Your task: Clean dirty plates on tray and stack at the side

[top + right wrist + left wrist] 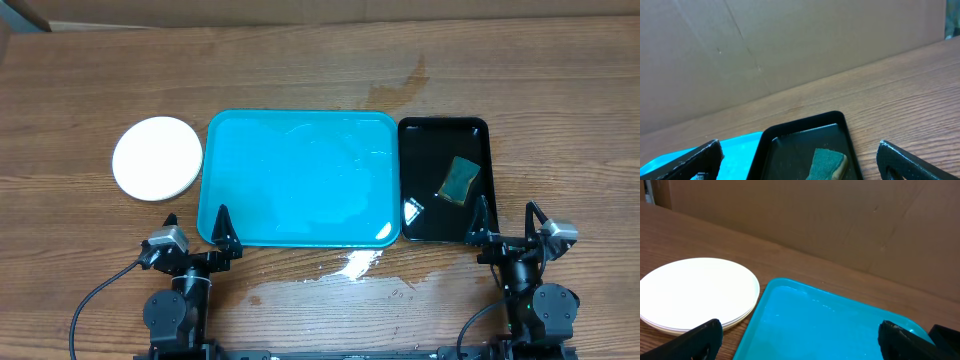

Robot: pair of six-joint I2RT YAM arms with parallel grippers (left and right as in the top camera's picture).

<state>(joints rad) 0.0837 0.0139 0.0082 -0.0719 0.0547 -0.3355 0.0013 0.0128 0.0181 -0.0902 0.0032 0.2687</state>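
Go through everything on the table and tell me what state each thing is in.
plates: stacked left of the tray, top one clean
tray: empty, wet
black tray: holds the sponge
sponge: loose, ungripped
left gripper: open, empty
right gripper: open, empty
table: wet patch before the tray

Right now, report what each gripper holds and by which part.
Nothing is held; the left gripper and the right gripper both stand open and empty.

The table (300,70) is brown wood grain, mostly matt, shiny where water (350,265) sits near its front edge, with matt cardboard (840,220) behind. The turquoise tray (290,180) and narrow black tray (430,150) both look like smooth glossy plastic, the blue one wet-looking. The plates (157,157) are smooth plain white, and the sponge (460,180) has a rough green scouring face over yellowish foam.
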